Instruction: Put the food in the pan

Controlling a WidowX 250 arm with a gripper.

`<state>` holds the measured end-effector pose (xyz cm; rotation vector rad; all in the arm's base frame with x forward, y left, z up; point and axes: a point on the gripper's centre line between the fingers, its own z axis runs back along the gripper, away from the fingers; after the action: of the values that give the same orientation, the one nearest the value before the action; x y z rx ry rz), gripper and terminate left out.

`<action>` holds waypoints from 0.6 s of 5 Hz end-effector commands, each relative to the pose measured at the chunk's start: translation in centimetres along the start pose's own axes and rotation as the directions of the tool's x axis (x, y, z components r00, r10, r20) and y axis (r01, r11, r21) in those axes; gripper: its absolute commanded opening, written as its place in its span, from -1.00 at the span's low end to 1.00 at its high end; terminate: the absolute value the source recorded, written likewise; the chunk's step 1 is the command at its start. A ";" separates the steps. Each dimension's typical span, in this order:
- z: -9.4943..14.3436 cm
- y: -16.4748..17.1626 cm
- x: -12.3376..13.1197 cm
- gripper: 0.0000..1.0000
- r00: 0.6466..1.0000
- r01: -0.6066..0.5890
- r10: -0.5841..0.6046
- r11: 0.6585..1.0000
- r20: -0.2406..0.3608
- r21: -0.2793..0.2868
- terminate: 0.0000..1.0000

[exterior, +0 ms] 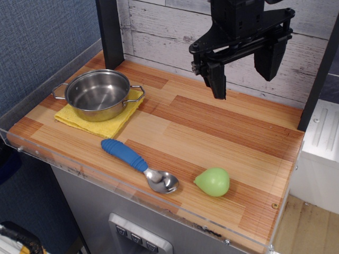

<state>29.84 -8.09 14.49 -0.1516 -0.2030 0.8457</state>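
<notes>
Only one camera feed on my end, looking down at the striped wooden tabletop [212, 127] from the front. My black two-finger gripper [244, 71] hangs up in the air over the back right part of the table, fingers [217, 79] spread wide apart with nothing between them.

The small light-green plastic fruit [213, 181], rounded with a pointy end aimed left, sits near the front edge on the right side, well apart from the gripper. Just beside it on the left is a metal spoon with a ribbed blue handle [139, 165], bowl end close to the fruit but not touching as far as I can see, handle running back and left.

Over on the far left is the shiny stainless-steel round pot with two wire loop handles [99, 94], empty inside, sitting on a folded yellow cloth [108, 125]. White-washed plank wall [164, 32] behind everything.
</notes>
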 end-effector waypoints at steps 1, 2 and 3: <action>0.0 0.0 0.0 1.00 1.000 0.000 0.000 1.000 0.000 0.000 -1.00; -0.1 2.2 -1.8 1.00 0.991 -0.131 0.131 0.991 -0.035 0.010 -1.00; -0.5 3.7 -3.7 1.00 0.974 -0.219 0.220 0.975 -0.055 0.022 -1.00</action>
<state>24.37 -8.28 11.58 -0.1528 -0.0949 1.0695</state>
